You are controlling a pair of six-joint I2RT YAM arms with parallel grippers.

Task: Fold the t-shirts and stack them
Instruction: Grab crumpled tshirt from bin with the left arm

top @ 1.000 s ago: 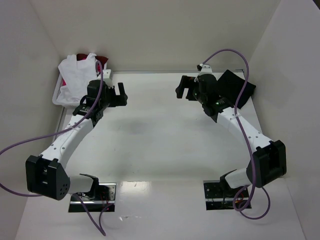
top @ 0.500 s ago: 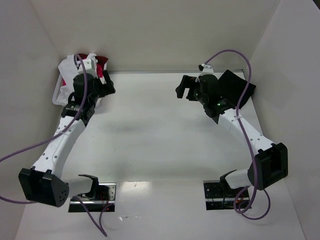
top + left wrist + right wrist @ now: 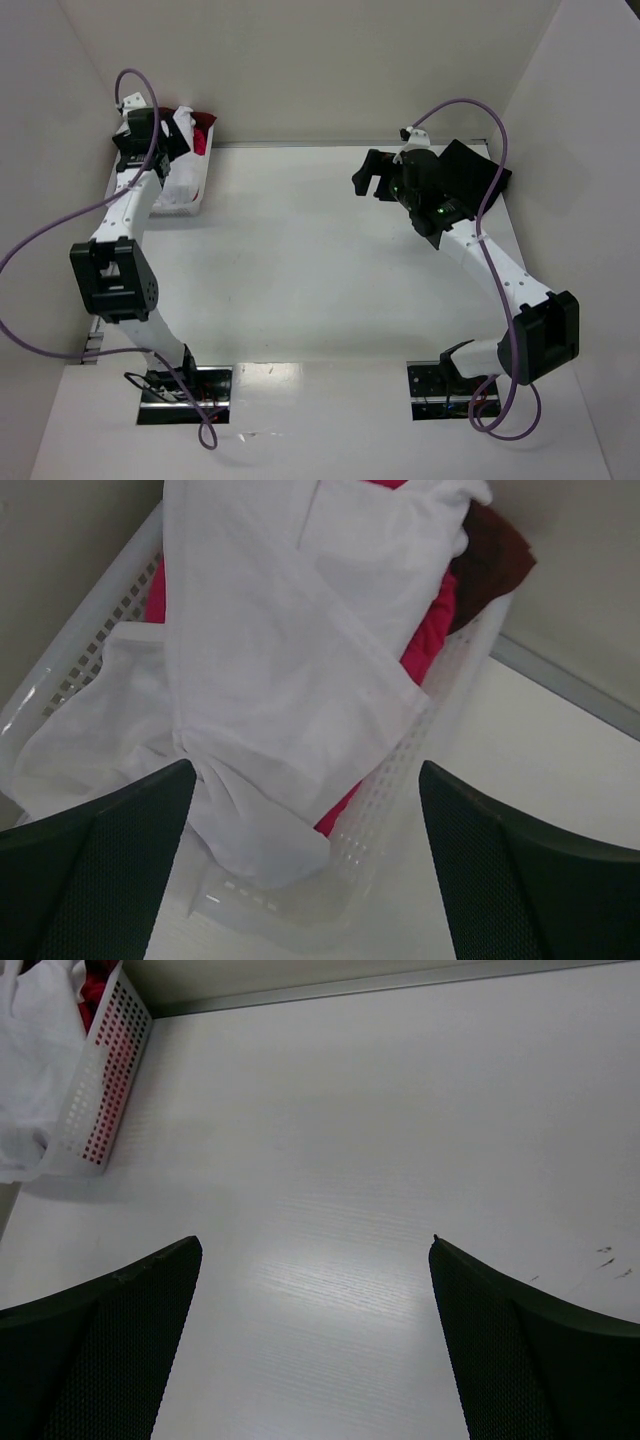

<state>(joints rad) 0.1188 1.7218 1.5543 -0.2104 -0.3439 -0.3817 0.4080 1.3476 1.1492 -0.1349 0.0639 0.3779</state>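
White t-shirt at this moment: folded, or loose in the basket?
Loose, not folded. The white t-shirt lies rumpled across the basket, part of it hanging over the rim, with the pink t-shirt showing underneath.

White desk with a basket and one folded shirt

We see a plain white desk (image 3: 300,270) carrying a white slatted plastic basket (image 3: 395,810) in its far left corner and a folded black t-shirt (image 3: 470,175) lying flat in the far right corner, well apart. Two metal mounting plates (image 3: 185,395) sit at the near edge. A few small dark marks (image 3: 610,1252) fleck the surface.
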